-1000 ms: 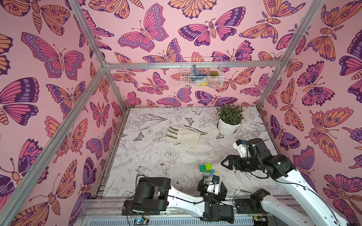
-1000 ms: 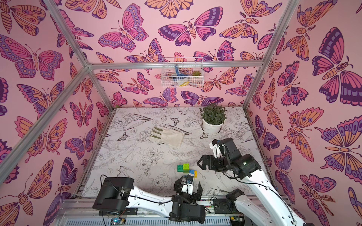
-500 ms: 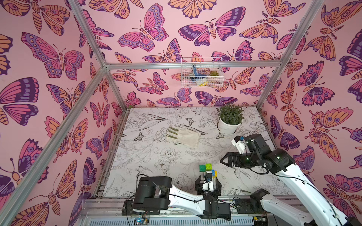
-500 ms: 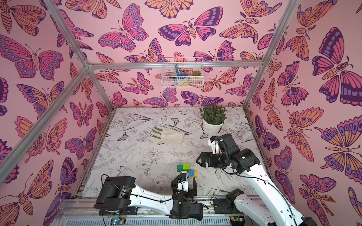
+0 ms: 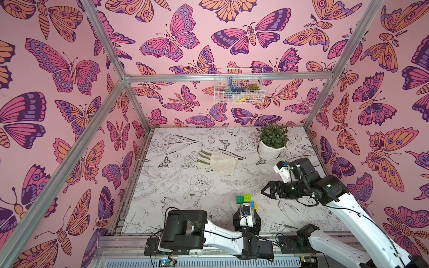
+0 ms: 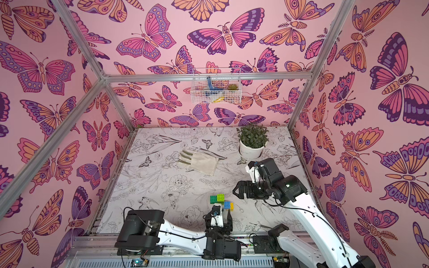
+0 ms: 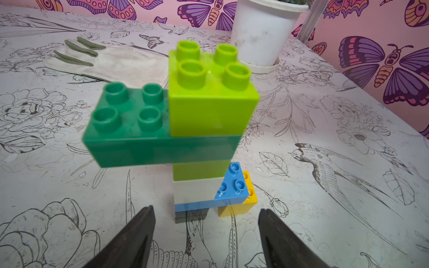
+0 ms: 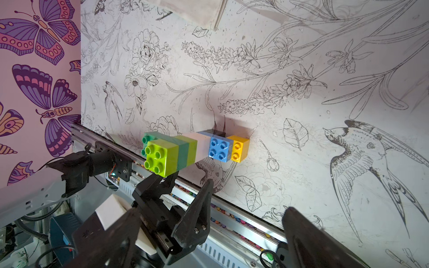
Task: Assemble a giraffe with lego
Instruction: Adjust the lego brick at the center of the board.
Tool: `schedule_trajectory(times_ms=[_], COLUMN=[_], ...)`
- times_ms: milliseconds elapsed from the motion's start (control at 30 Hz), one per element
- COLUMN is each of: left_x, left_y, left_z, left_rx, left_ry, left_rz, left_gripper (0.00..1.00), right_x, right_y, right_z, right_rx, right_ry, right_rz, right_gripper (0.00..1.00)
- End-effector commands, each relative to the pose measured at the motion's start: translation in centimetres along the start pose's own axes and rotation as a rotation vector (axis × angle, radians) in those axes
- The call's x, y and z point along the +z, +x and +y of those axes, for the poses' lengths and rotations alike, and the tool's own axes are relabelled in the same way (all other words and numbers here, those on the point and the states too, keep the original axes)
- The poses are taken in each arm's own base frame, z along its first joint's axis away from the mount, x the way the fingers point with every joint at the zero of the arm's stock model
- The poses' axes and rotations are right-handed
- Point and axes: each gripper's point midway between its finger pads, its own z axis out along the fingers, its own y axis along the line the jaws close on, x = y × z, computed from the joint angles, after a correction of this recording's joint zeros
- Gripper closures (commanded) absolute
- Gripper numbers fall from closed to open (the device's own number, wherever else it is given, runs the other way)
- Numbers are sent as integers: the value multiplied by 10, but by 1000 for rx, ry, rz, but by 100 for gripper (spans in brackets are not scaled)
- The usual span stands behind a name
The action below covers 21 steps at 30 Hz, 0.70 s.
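Item: giraffe (image 5: 246, 201), upright on table (image 5: 181, 185), close to the front edge, right of centre. Open surface lies leftward and back as far as glove (image 5: 218, 162) and plant pot (image 5: 269, 150).

left gripper (image 7: 205, 213): jaws apart, either side of the legs, no contact seen.

right gripper (image 5: 264, 192): jaws wide, empty, near the figure's right.

black leg (image 7: 190, 214): shown in the left wrist view, hidden in both top views.

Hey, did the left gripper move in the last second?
Yes. The left gripper shifted left a little, staying in front of the giraffe.
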Motion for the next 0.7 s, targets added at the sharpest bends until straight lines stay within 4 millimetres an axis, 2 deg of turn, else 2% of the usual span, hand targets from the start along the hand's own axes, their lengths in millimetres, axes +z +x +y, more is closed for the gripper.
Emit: schedule_trajectory(times_ms=[0, 167, 333, 467, 533, 567, 667], left_x=[5, 8, 14, 18, 19, 20, 21], left_y=[-8, -12, -14, -16, -18, -18, -19], left_z=[-2, -2, 1, 4, 6, 7, 8], left_rx=[-8, -20, -38, -46, -51, -54, -58], left_ry=[9, 5, -6, -17, -22, -25, -28], left_rz=[-38, -45, -51, -58, -65, -66, -69], left_gripper=[24, 25, 29, 37, 49, 52, 54], right_x=[-6, -8, -9, -10, -10, -10, -10], right_y=[1, 5, 6, 4, 3, 3, 2], right_z=[0, -2, -3, -2, -1, -1, -1], right_rx=[-25, -35, -43, -52, -56, -59, -63], right_ry=[16, 26, 32, 33, 34, 37, 41], right_rz=[-2, 4, 7, 6, 8, 10, 11], right_gripper=[1, 1, 1, 1, 1, 1, 1])
